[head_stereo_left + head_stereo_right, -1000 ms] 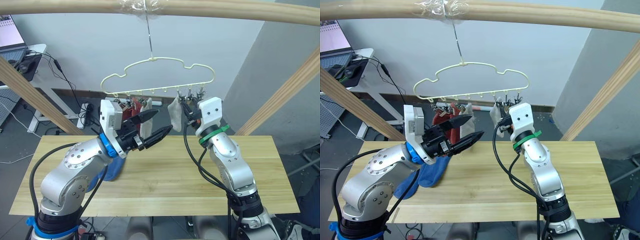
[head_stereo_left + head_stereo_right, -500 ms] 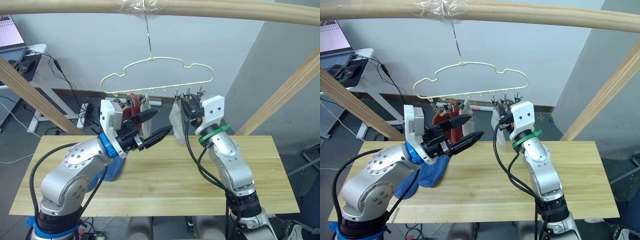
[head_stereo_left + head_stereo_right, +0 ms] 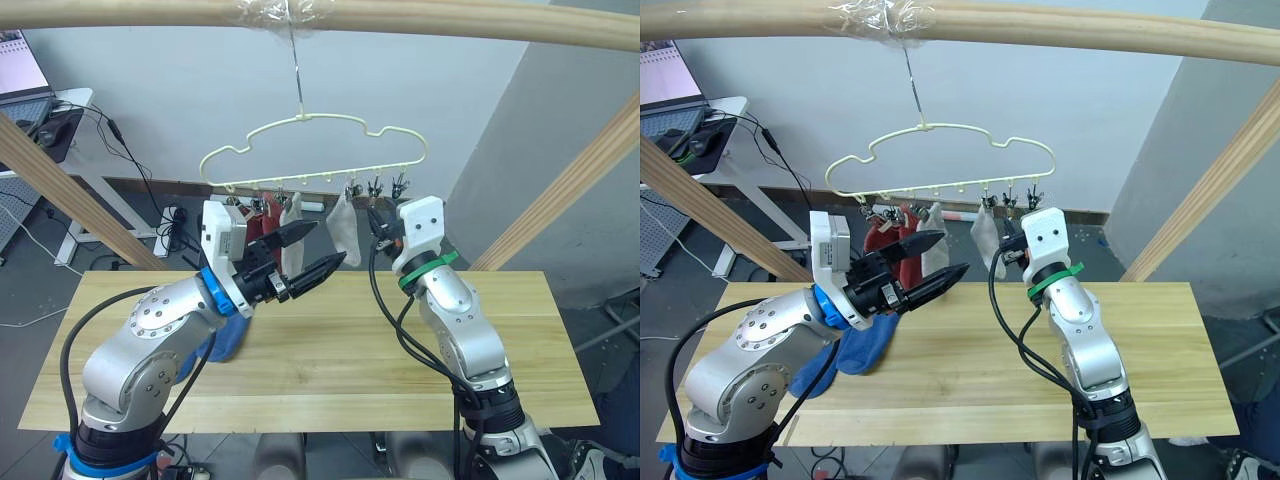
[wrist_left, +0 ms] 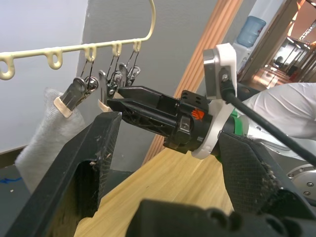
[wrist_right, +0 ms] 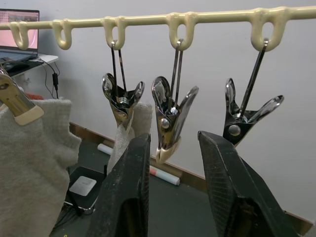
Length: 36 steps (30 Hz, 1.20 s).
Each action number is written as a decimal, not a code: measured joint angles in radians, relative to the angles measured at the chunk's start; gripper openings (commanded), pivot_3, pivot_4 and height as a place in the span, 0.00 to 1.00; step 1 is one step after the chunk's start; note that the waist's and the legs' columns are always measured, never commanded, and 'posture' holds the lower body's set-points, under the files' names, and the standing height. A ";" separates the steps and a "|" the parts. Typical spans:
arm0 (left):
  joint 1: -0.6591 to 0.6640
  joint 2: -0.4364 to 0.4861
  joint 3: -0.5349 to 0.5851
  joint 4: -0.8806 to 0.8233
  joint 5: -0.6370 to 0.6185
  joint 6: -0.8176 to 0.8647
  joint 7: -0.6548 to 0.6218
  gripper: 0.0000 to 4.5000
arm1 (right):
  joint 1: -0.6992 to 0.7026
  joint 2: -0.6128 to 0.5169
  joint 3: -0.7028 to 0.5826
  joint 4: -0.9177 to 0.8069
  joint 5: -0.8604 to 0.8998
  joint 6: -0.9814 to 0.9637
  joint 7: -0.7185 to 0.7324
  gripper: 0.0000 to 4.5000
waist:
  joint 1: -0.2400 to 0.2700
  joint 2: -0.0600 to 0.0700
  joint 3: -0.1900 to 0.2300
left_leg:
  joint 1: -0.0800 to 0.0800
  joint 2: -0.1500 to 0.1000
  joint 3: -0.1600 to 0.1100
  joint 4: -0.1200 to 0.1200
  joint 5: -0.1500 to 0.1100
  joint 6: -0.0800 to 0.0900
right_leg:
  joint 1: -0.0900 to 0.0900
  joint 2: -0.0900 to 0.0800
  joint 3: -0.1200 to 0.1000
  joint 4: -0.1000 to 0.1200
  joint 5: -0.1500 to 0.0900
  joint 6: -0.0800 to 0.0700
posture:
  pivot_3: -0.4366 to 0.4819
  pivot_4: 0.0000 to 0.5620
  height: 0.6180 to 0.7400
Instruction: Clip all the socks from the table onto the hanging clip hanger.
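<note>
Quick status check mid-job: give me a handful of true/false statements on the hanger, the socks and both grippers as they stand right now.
1. Rust-red socks hang clipped on the clip hanger. True.
2. The left gripper holds a blue sock. False: it is open and empty; the blue socks lie on the table.
3. A light grey sock hangs from a clip. True.
4. The right gripper is clamped on a grey sock. False: it is open, just below the clips.
5. Every clip holds a sock. False: the two end clips are empty.
</note>
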 measured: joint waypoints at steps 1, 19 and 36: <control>-0.001 0.000 0.000 0.000 0.000 0.000 0.000 0.79 | -0.006 0.005 0.000 0.004 -0.001 0.004 -0.003 0.35 | 0.000 0.000 0.000 | 0.000 0.000 0.000 0.000 0.000 0.000 | 0.000 0.000 0.000 0.000 0.000 0.000 | 0.60 0.42 1.00; -0.003 0.000 -0.002 0.000 0.005 0.000 0.003 0.79 | -0.108 0.096 -0.001 0.081 0.003 0.027 -0.040 0.35 | 0.001 0.000 0.000 | 0.000 0.000 0.000 0.000 0.000 0.000 | 0.000 0.000 0.000 0.000 0.000 0.000 | 0.61 0.43 1.00; -0.019 -0.024 0.004 -0.001 -0.062 0.004 0.005 0.79 | -0.110 0.122 -0.016 0.081 0.034 0.012 -0.041 0.35 | 0.001 0.000 0.000 | 0.000 0.000 -0.001 0.000 0.000 0.000 | 0.000 0.000 -0.001 0.000 0.000 0.000 | 0.61 0.43 1.00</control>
